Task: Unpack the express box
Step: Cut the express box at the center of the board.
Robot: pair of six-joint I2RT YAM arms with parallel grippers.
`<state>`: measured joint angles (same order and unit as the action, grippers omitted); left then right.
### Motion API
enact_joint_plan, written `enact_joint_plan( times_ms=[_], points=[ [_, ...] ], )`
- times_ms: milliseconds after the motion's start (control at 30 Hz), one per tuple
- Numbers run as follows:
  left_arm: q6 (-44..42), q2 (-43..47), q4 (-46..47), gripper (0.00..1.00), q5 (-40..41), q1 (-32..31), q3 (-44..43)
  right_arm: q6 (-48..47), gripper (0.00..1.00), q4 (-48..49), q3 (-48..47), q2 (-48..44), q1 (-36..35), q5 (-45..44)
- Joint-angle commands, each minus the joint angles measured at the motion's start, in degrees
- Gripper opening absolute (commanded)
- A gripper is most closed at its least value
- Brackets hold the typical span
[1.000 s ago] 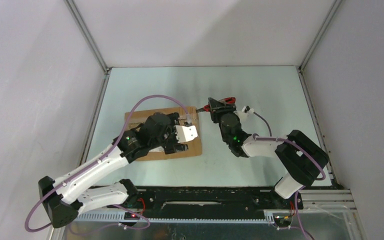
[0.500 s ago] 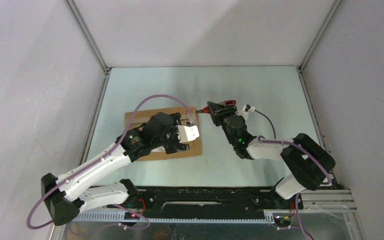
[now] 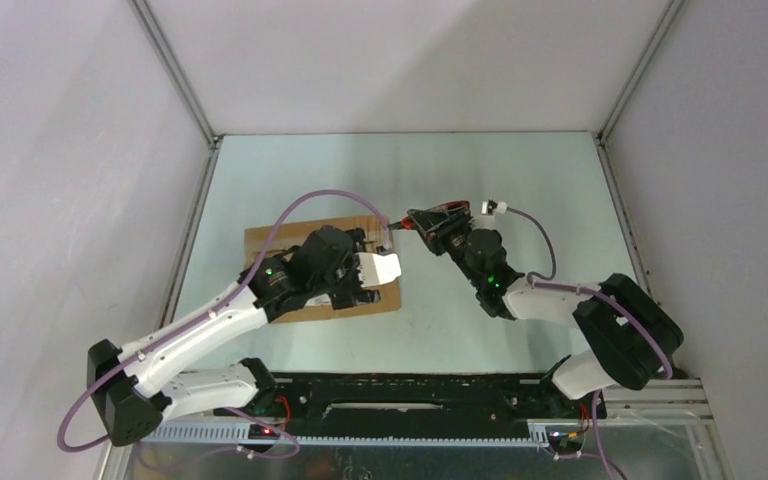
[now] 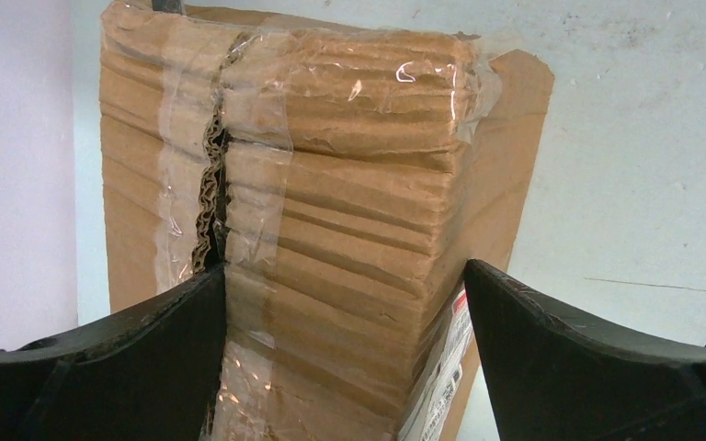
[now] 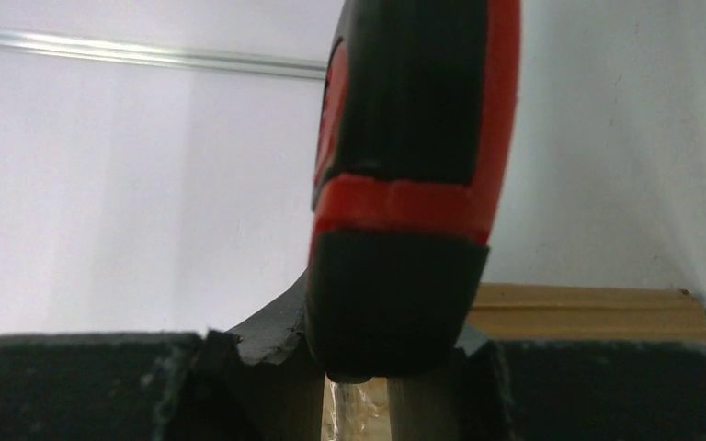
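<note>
Lying on the left half of the counter (image 3: 520,180), toward its near side: express box (image 3: 265,245), flaps apparently shut. Tape (image 4: 257,138) over the end seam was wrinkled and the seam gaped slightly; no contents were out. Left fingers (image 4: 101,377) released, spread wide either side of the box's end. Right fingers (image 5: 83,386) clenched on a red-and-black tool (image 5: 414,138), likely a cutter, by the box's far right corner. Seam tape already slit; opening and emptying seemingly both left to do.
</note>
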<state>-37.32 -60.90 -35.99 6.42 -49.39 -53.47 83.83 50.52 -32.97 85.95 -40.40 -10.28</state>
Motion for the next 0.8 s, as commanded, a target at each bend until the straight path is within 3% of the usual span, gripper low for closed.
enact_joint_plan(
  times_ms=[0, 233, 467, 767],
  points=[
    [1.0, -1.8, 2.3, 0.97, 0.5, -0.3, -2.6, -5.1, 0.00, -1.5, 1.4, -4.8, -2.9, 11.3],
    [1.9, -3.2, 5.4, 0.96, 3.2, -0.3, -3.3, -8.4, 0.00, -0.7, 2.6, -3.5, -5.7, 11.1],
    [2.0, -3.9, 7.1, 0.96, 3.6, -0.3, -3.4, -6.9, 0.00, 13.2, 7.4, 3.5, -6.8, 12.5],
    [2.0, -4.7, 8.1, 0.96, 5.2, -0.3, -3.1, -5.8, 0.00, 15.8, 10.1, 0.8, -7.9, 17.3]
  ],
)
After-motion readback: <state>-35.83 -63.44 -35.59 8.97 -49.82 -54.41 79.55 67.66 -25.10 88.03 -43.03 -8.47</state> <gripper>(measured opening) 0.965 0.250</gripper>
